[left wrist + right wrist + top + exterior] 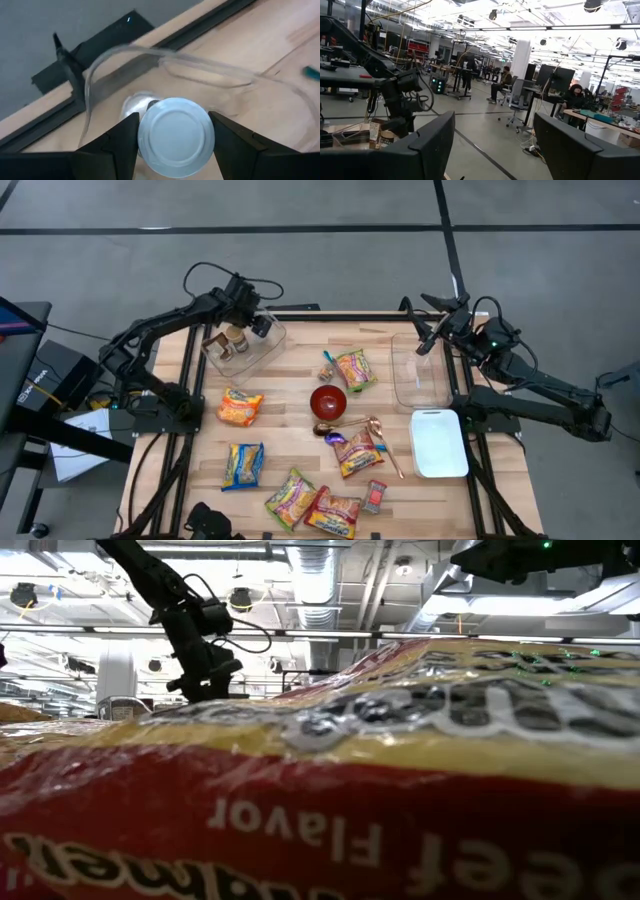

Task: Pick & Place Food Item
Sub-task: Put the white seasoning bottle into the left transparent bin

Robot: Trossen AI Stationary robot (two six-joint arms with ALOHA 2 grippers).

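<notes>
At upper left of the overhead view, the left gripper gripped a can by its sides inside a clear tub. At upper right, the right gripper hung open above another clear tub.

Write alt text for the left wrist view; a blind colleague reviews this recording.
The left gripper has its two dark fingers on either side of a round silver-lidded can inside a clear plastic container at the far edge of the light wooden table, beside its black metal frame.
</notes>
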